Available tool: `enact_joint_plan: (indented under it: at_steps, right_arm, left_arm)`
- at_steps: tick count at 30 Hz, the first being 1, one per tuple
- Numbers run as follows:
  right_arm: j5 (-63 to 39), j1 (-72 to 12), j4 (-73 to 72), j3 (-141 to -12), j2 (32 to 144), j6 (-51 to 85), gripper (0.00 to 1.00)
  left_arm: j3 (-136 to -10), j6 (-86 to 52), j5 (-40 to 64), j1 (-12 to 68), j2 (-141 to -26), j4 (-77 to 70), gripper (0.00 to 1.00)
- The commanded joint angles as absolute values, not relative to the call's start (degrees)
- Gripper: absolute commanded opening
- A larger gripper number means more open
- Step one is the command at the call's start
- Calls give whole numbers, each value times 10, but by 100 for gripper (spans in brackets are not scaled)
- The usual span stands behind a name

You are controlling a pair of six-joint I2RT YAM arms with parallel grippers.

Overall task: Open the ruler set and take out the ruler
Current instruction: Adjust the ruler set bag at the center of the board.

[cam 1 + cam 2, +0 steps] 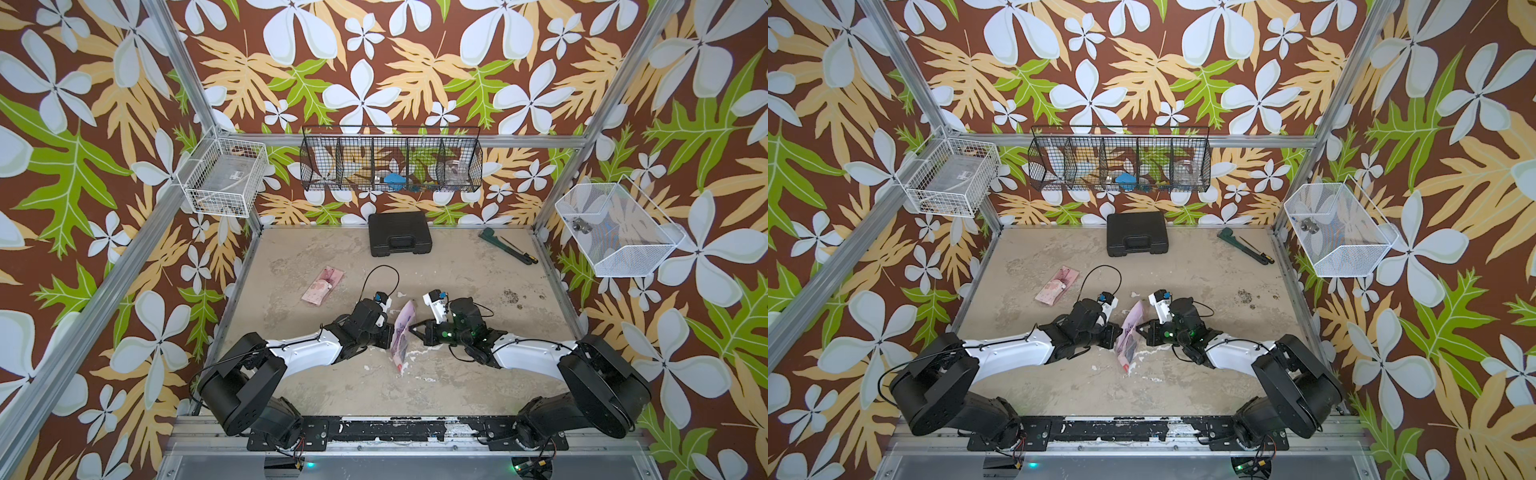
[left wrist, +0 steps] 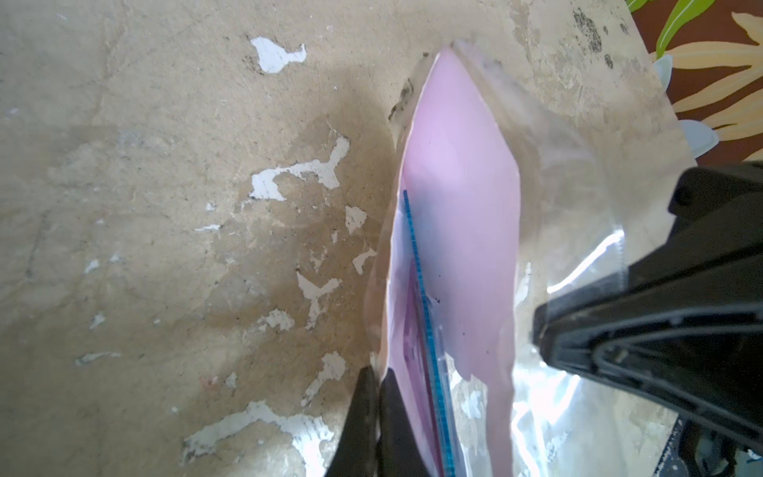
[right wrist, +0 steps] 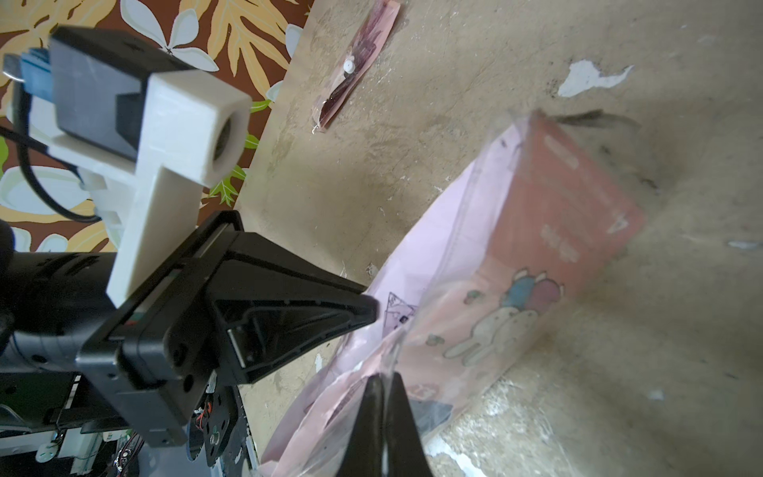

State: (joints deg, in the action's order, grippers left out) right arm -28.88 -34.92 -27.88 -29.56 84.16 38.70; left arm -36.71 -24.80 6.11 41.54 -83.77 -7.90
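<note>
Right gripper (image 3: 382, 379) pinching ruler set (image 3: 516, 264), left gripper (image 3: 365, 310) at its edge

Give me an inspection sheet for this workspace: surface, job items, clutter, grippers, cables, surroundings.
Surface: table worn, paint chipped.
Job's things: pouch held on edge at centre; blue ruler inside it.
Clutter: pink packet, black case, wrench and screwdriver lie on the table.
Grippers: left gripper and right gripper both shut on the pouch, on opposite sides.
Cables: black cable loops above the left wrist.
Surroundings: white wire basket, black mesh basket, white mesh basket on floral walls.

No print on the ruler set (image 3: 516, 264) is legible.
</note>
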Motion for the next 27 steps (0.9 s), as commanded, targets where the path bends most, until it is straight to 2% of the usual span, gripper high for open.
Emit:
enact_joint_plan:
  at_steps: [1, 6, 12, 17, 23, 27]
  right_arm:
    - [-281, -346, -288, -297, 851, 376, 0]
    - [-298, -348, -293, -315, 880, 377, 0]
    - [-284, -350, -300, -323, 915, 379, 0]
    - [-264, -351, -275, -320, 911, 369, 0]
    - [-218, -351, -203, -327, 842, 335, 28]
    - [-180, -350, -131, -350, 791, 312, 37]
  left_arm:
    - [-363, -246, 21, 416, -804, -68, 0]
    - [-364, -237, 10, 419, -757, -64, 0]
    - [-365, -237, 11, 422, -819, -71, 0]
    - [-370, -237, 8, 423, -828, -71, 0]
    - [-379, -235, -3, 424, -812, -63, 0]
    - [-381, -235, 1, 425, -806, -63, 0]
